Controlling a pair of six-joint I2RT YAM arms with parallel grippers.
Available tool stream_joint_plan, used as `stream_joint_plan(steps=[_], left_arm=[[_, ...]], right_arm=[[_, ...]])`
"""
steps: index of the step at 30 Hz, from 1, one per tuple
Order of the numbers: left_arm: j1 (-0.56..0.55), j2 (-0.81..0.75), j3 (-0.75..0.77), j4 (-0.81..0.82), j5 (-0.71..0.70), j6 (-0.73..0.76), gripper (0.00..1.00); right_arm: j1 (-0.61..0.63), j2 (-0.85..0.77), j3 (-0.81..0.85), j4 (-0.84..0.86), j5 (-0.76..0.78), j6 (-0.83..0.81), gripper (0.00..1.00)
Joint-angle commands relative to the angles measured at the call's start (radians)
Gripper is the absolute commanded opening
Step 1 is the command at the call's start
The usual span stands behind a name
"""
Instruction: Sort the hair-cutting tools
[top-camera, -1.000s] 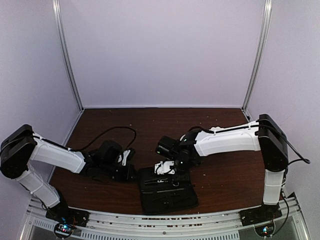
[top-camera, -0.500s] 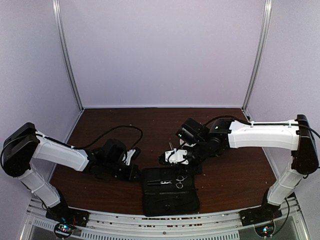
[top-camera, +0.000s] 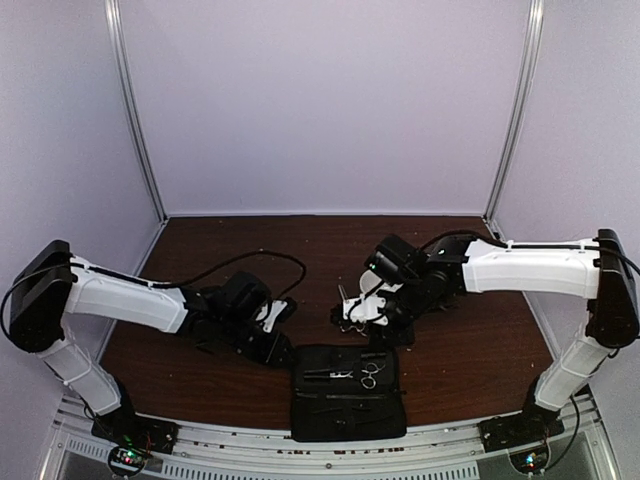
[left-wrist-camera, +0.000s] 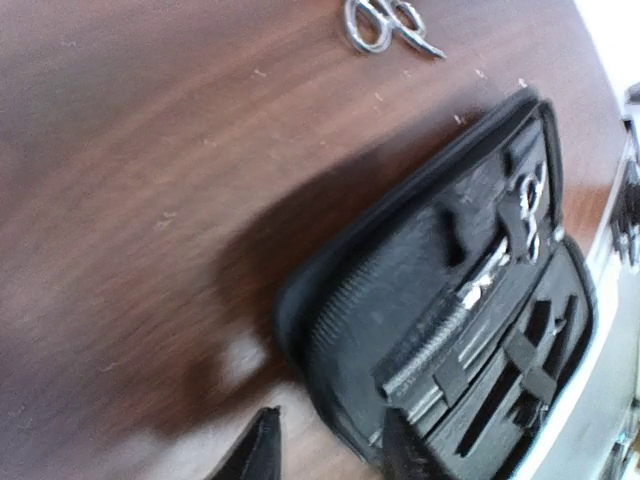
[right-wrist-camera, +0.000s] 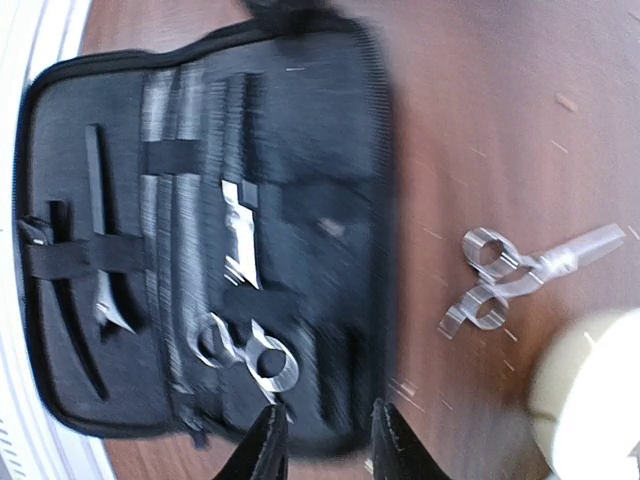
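Right wrist: two pairs: cased scissors, loose scissors on table; left hand, right hand half-open, empty.

The right end effector has lifted off the case (scissors now lie inside).

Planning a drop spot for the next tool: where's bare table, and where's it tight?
Free: the far strip of table along the back wall; the near-right patch between the open black case and the table's right edge. Crowded: the centre, loose scissors just beyond the case, left gripper and right gripper at its far side.
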Motion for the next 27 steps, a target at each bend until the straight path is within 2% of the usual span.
stream_joint_plan(steps=[1, 5, 11, 15, 20, 22, 27], left_arm=[[-0.003, -0.098, 0.122, -0.264, -0.19, 0.126, 0.43], [0.013, -0.107, 0.226, -0.347, -0.331, 0.164, 0.52], [0.037, 0.091, 0.462, -0.35, -0.38, 0.147, 0.56], [0.036, 0.309, 0.696, -0.378, -0.316, 0.15, 0.55], [0.016, 0.492, 0.88, -0.425, -0.284, 0.156, 0.53], [0.004, 0.55, 0.943, -0.475, -0.287, 0.157, 0.49], [-0.019, 0.606, 0.969, -0.477, -0.277, 0.167, 0.24]], right_arm=[[-0.128, -0.138, 0.049, -0.029, 0.013, 0.016, 0.32], [-0.266, -0.267, 0.006, 0.014, 0.022, 0.047, 0.35], [-0.459, -0.431, -0.203, 0.231, -0.004, 0.094, 0.43], [-0.489, -0.43, -0.187, 0.221, -0.019, 0.108, 0.44], [-0.491, -0.438, -0.205, 0.23, -0.051, 0.099, 0.45], [-0.491, -0.437, -0.206, 0.228, -0.068, 0.096, 0.44], [-0.491, -0.422, -0.207, 0.227, -0.089, 0.088, 0.45]])
